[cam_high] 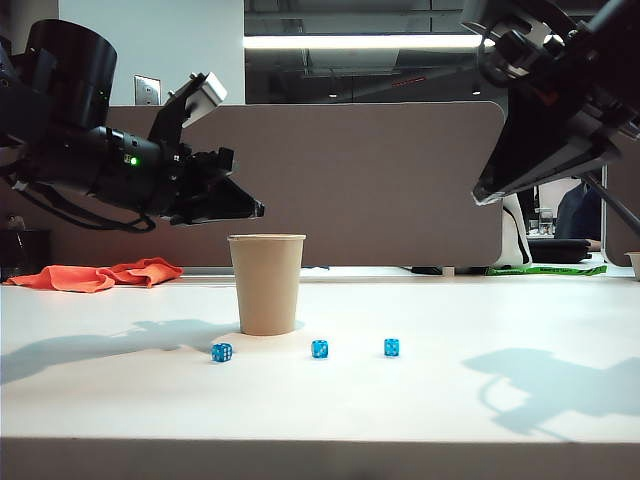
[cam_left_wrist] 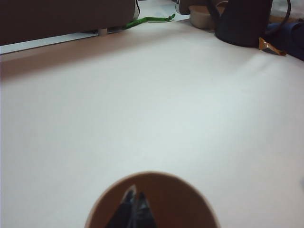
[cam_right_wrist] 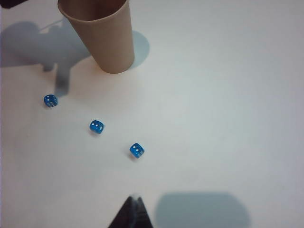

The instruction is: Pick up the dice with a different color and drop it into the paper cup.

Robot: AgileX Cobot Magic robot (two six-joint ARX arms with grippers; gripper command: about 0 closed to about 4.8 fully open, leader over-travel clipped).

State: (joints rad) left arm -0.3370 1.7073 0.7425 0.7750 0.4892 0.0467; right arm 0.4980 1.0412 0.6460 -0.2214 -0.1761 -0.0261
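Left gripper (cam_high: 250, 208) hangs just above the paper cup (cam_high: 266, 283), tips over the rim; in its wrist view the fingertips (cam_left_wrist: 134, 204) are pinched together w/ nothing between them, right over the cup's open mouth. Right gripper (cam_right_wrist: 133, 209) is up high on the right side, well apart from everything, tips also pressed together & empty. Cup stands upright on the white table (cam_high: 450, 400). Three blue dice in a loose row in front of it: one (cam_high: 222, 352) near the cup's base on the left, one (cam_high: 319, 348) just right of the cup, one (cam_high: 391, 347) further right. Red die isn't visible on the table; can't tell if it's inside the cup. Orange cloth (cam_high: 100, 274) lies at the back left.
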